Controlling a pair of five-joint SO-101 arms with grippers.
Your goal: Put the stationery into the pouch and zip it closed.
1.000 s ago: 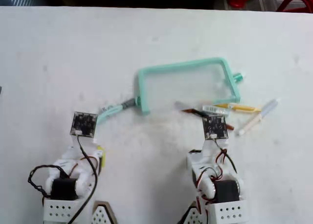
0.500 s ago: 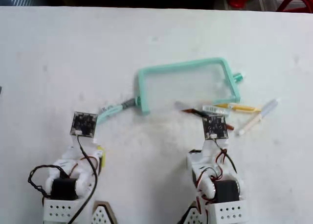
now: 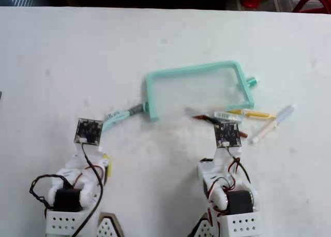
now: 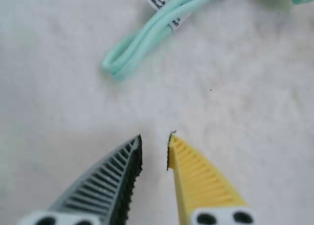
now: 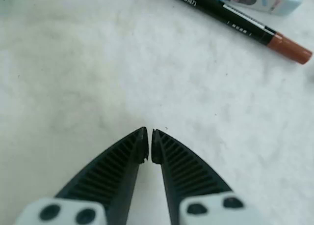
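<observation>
While the pouch (image 3: 194,89) lies flat, the left gripper (image 4: 154,147) is held slightly parted, and the right gripper (image 5: 149,146) is seen closed near the pen (image 5: 230,21).

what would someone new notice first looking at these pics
The mint-green pouch lies flat mid-table, its strap stretched out toward the left gripper. Loose pens lie by the pouch's right end: a black pen just ahead of the right gripper, then a yellow pen and a white pen farther out. Both grippers hold nothing.
</observation>
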